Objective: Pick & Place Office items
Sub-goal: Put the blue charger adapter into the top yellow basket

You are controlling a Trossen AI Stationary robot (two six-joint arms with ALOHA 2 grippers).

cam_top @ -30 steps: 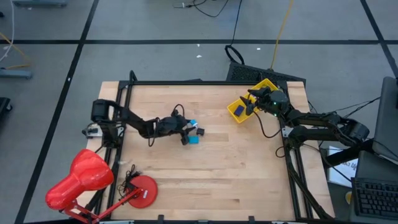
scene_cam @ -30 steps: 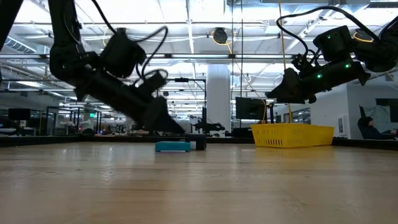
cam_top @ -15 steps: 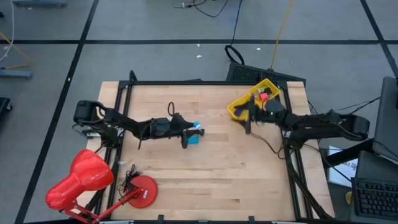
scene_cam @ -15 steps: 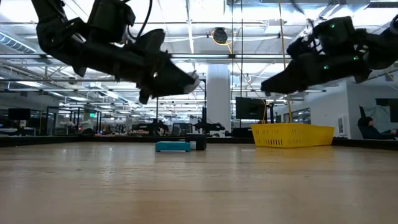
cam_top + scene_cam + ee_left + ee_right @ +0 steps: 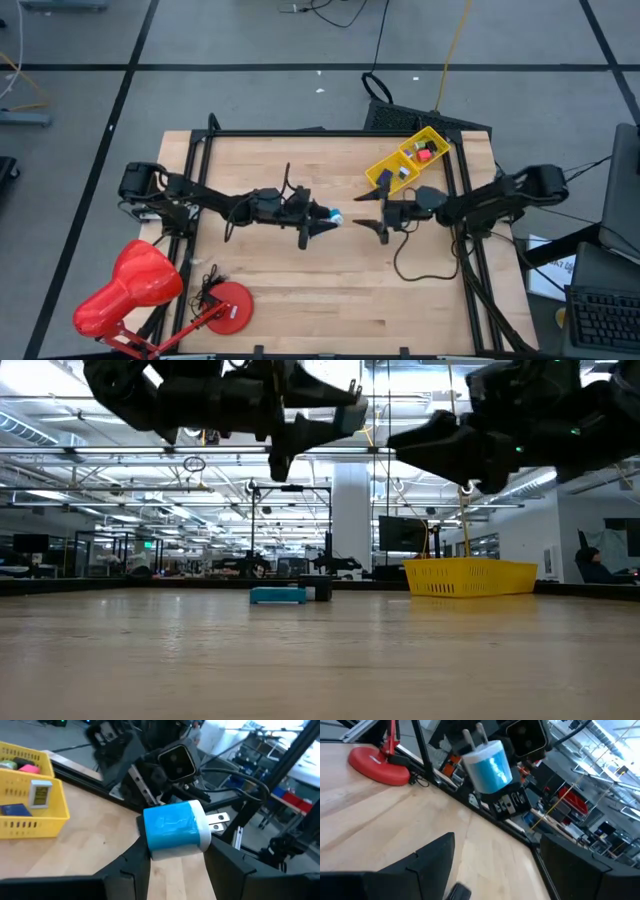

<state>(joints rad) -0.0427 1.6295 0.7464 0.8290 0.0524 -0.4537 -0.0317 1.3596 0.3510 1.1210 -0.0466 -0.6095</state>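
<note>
My left gripper (image 5: 325,217) is shut on a blue-and-white plug adapter (image 5: 175,827), held high over the table's middle. My right gripper (image 5: 372,217) faces it from the right, open, a short gap from the adapter. In the right wrist view the adapter (image 5: 487,762) hangs ahead of my open right gripper (image 5: 495,845). A teal piece (image 5: 278,595) and a black piece (image 5: 320,590) lie flat on the table; my left arm hides them in the high view. The yellow tray (image 5: 385,165) holds a pink piece (image 5: 425,153), a blue piece (image 5: 385,178) and a white piece (image 5: 402,170). My left gripper pinches the adapter's blue body (image 5: 167,845) between its two fingers (image 5: 135,857), one on each opposite side. The fingers come level from the table's left. The adapter is lifted clear of the table, and its white end with the prongs (image 5: 217,820) points up.
The yellow tray sits at the table's far right corner. A big red desk lamp (image 5: 130,290) with its round base (image 5: 228,305) stands at the near left corner. Bare wood lies across the near half of the table (image 5: 350,290).
My left gripper has lifted the blue-and-white adapter off the table, risen high and moved right. The teal and black pieces have stayed where they lay. My right gripper has left the tray and moved left and toward the near edge, closing on the adapter.
</note>
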